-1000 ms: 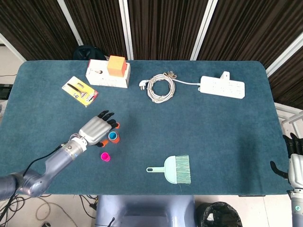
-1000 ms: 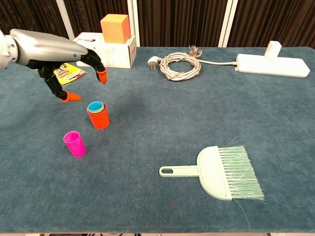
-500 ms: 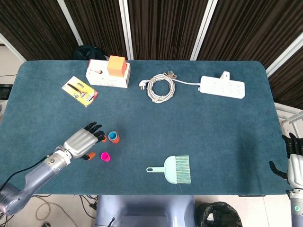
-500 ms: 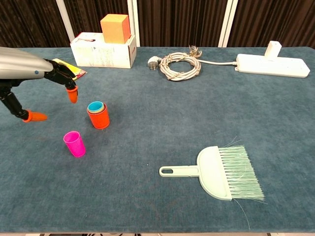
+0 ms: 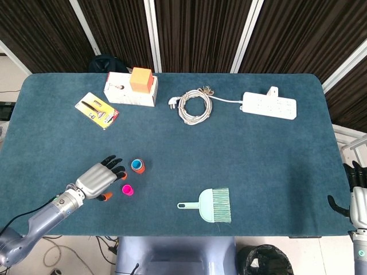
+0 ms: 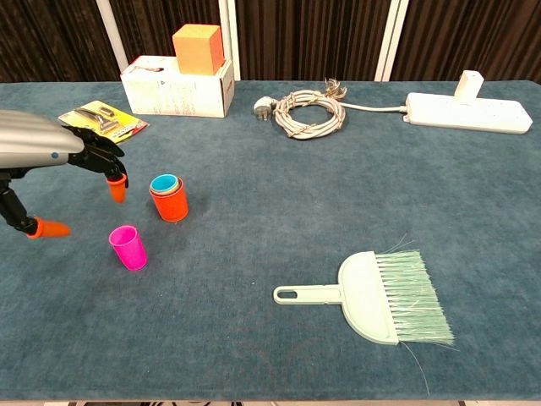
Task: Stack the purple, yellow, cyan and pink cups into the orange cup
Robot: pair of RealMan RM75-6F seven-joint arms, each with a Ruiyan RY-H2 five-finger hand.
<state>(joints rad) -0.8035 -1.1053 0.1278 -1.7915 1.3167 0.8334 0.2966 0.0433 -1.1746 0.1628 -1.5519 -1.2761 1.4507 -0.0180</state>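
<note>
The orange cup [image 6: 170, 203] [image 5: 138, 167] stands upright left of centre with the cyan cup [image 6: 165, 183] nested inside it. A pink cup [image 6: 128, 247] [image 5: 127, 189] stands alone on the cloth just in front of it. My left hand [image 6: 51, 165] [image 5: 98, 179] hovers to the left of both cups, fingers spread and holding nothing. Its orange fingertips [image 6: 117, 189] hang close to the pink cup without touching it. My right hand [image 5: 356, 197] shows only at the far right edge of the head view, beyond the table.
A mint dustpan brush [image 6: 372, 296] lies front right. At the back are a white box [image 6: 177, 85] with an orange block [image 6: 198, 48] on it, a yellow packet [image 6: 103, 120], a coiled white cable [image 6: 303, 112] and a power strip [image 6: 467, 111].
My left hand has drawn back from beside the orange cup toward the front left, lowering to the left of the pink cup. The cups have not moved.
</note>
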